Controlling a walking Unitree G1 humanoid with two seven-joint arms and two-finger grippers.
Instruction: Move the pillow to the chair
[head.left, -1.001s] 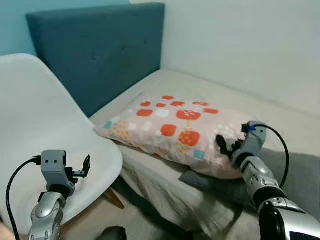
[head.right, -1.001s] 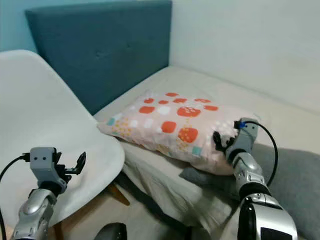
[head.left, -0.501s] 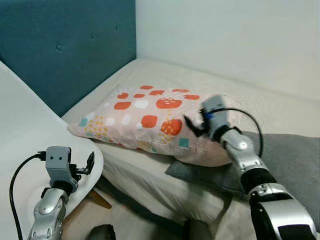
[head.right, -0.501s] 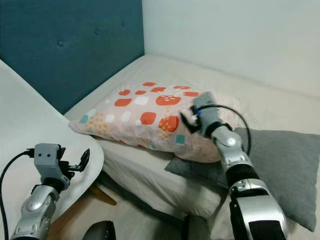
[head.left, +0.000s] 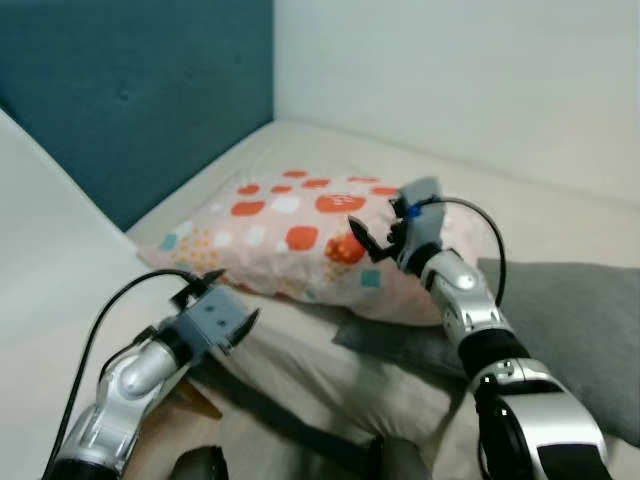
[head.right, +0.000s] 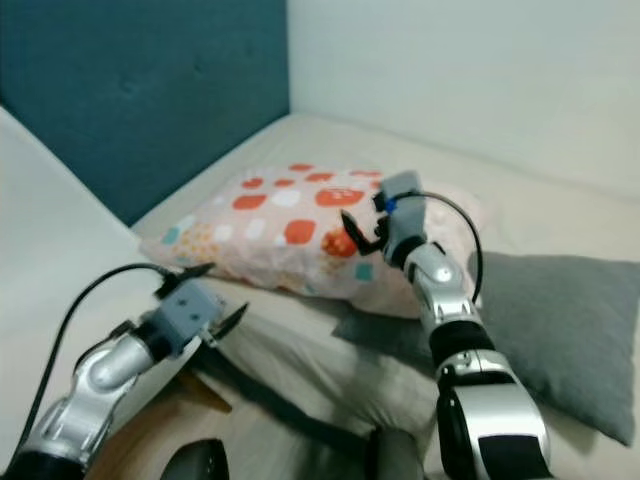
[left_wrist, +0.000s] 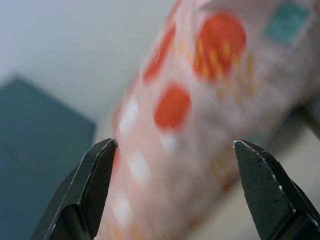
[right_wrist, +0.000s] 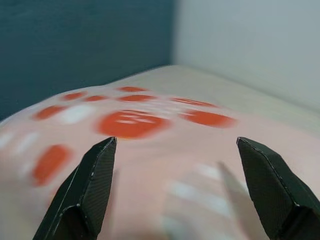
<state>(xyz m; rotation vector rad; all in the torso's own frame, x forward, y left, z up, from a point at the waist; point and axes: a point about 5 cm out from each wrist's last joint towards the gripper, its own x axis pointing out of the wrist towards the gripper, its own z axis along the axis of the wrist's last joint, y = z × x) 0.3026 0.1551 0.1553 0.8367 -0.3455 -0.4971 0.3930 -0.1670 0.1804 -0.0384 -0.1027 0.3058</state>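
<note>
One pale pink pillow printed with orange-red, white and teal patches (head.left: 300, 240) lies on the beige mattress (head.left: 560, 225) of the bed, near its front edge and not far from the dark teal padded headboard (head.left: 130, 90). It is not on the chair. One corner of it overlaps the single grey cushion (head.left: 570, 330) that lies beside it on the mattress.

There are two grippers. The right gripper (head.left: 372, 240) is over the top of the pillow near its middle, its two black fingers spread apart and holding nothing; whether a fingertip touches the fabric cannot be told. In the right wrist view the pillow (right_wrist: 150, 130) sits blurred between and beyond the parted fingers (right_wrist: 85, 195).

The left gripper (head.left: 222, 310) is in front of the bed, low and close to the pillow's near side. Its fingers are likewise parted and empty — the left wrist view looks between the fingertips (left_wrist: 90, 185) straight at the patterned pillow (left_wrist: 200, 125), soft and out of focus.

One white plastic chair (head.left: 60, 270) stands at the robot's left, beside the bed; it is cut off by the picture's edge, so just part of its shell shows, and a wooden leg (head.left: 195, 400) peeks out under the left arm
</note>
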